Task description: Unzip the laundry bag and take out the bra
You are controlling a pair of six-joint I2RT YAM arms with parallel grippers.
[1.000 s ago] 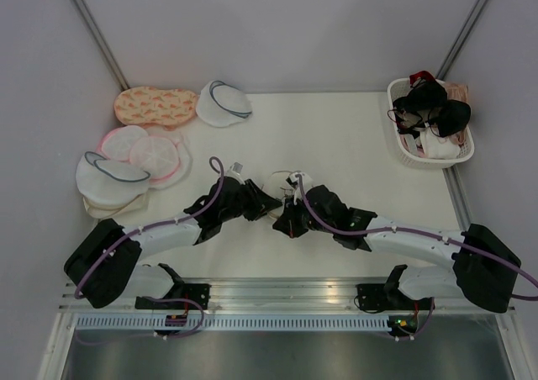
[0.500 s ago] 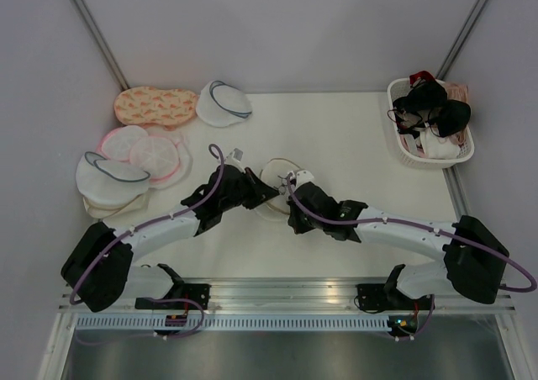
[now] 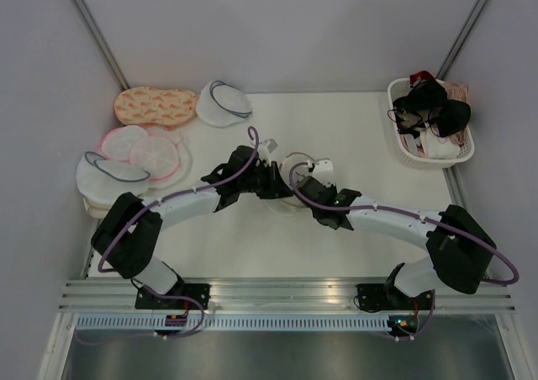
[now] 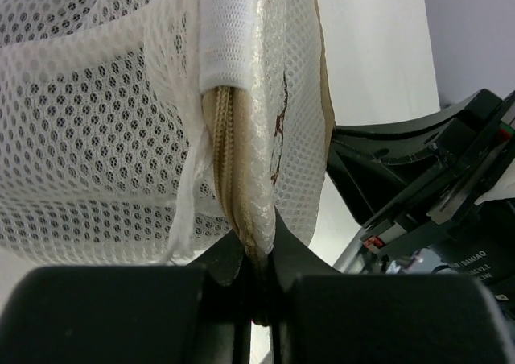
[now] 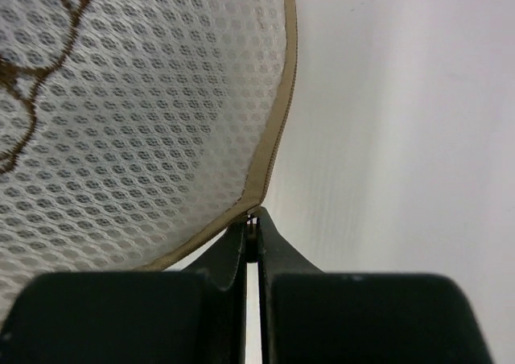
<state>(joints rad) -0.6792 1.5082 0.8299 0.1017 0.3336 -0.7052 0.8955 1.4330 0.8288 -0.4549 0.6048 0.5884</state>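
Observation:
The laundry bag (image 3: 296,168), a round white mesh pouch with a tan rim, sits mid-table between both grippers. My left gripper (image 3: 279,182) is at its left side. In the left wrist view it (image 4: 257,247) is shut on a fold of the bag (image 4: 105,122) at the closed tan zipper (image 4: 225,155). My right gripper (image 3: 308,187) is at the bag's near right edge. In the right wrist view it (image 5: 252,233) is shut on a small metal piece at the tan rim (image 5: 269,167), below the mesh face (image 5: 121,122) with its brown drawing. The bra is hidden.
Several round mesh pouches with pink and grey rims (image 3: 126,166) and an orange patterned one (image 3: 155,105) lie at the left. One more white pouch (image 3: 223,102) lies behind. A white basket (image 3: 402,149) of dark and pale garments stands at the far right.
Both grippers have moved right and a little away, and the bag has shifted away and slightly right with them. The left gripper has shut on the bag's zipper edge.

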